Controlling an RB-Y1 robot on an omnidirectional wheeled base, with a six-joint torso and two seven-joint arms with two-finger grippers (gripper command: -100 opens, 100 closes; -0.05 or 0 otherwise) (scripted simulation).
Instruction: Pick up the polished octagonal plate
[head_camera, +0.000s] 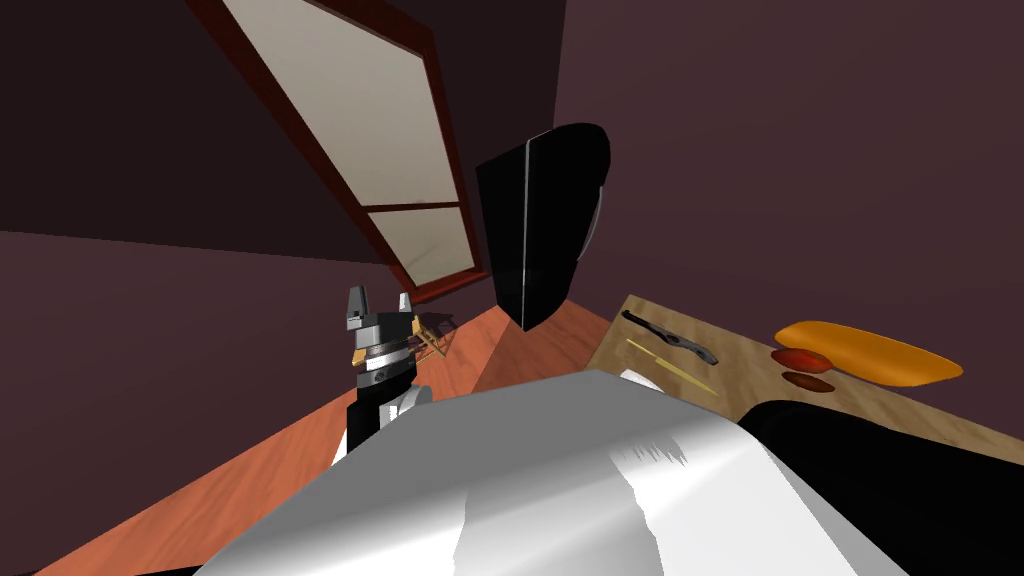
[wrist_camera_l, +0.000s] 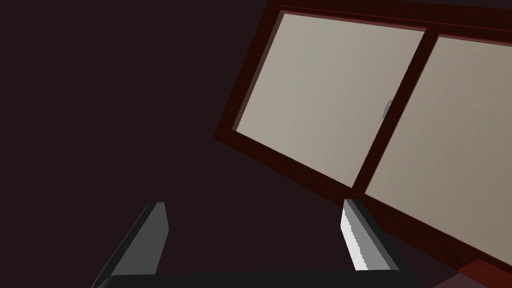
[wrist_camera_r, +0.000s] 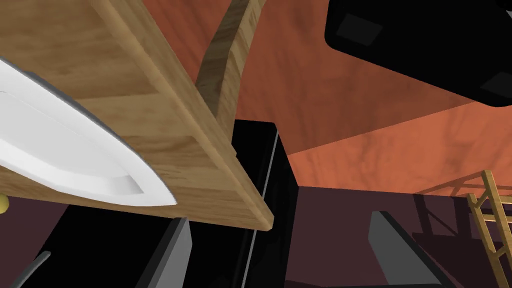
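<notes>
Risk is sitting close: my right end effector (wrist_camera_r: 280, 217), blades spread and empty, is hanging just off the desk (wrist_camera_r: 150, 75) corner, so it could be clipping that edge or shoving the one white plate (wrist_camera_r: 75, 150) lying there. Farther off, my left end effector (wrist_camera_l: 255, 205) is gaping too: two end effectors, one desk.

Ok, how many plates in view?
1. A white plate lies on the wooden table near its corner, close ahead of the open right gripper. Part of the tabletop is hidden in the head view, so more could be there.
</notes>
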